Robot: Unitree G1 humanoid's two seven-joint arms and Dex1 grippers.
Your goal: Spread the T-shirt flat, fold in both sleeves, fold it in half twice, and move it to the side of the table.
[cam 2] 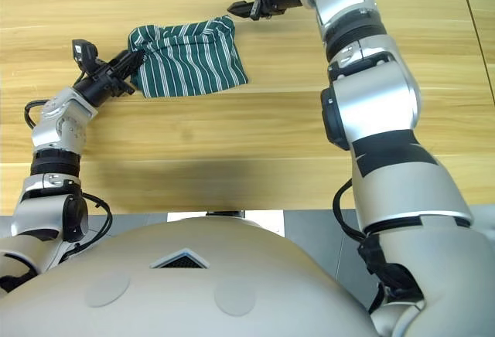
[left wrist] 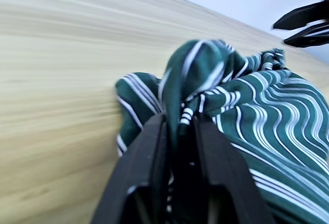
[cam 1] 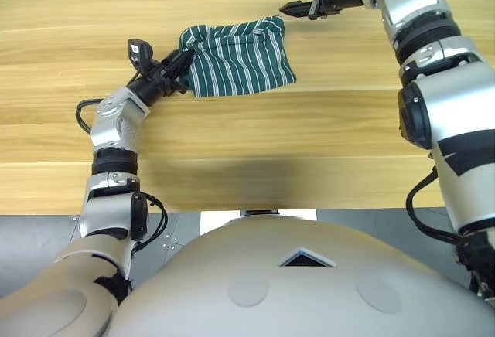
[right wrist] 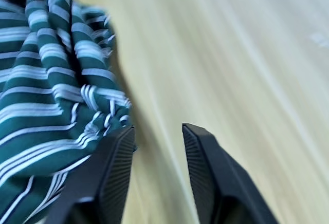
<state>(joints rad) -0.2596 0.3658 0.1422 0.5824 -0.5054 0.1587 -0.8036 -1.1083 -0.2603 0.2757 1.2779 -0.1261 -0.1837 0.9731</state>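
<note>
2 head eyes high over the table (cam 1: 232, 144), 2 wrist cameras close on the shared T-shirt (cam 1: 236, 57).

Table (cam 1: 325, 136): bare wood runs along the whole near edge and up the right side, wide enough for a gripper to pass either way. The folded T-shirt (cam 1: 240, 59) lies as a low bundle toward the far left. The left gripper (cam 1: 182, 70) is clamped on its left edge, and that arm slants in from the near-left corner, so that side is blocked. The right gripper (cam 1: 295, 0) hangs with fingers spread just off the shirt's far right corner, with bare wood between its fingers and a narrow gap to the cloth.
</note>
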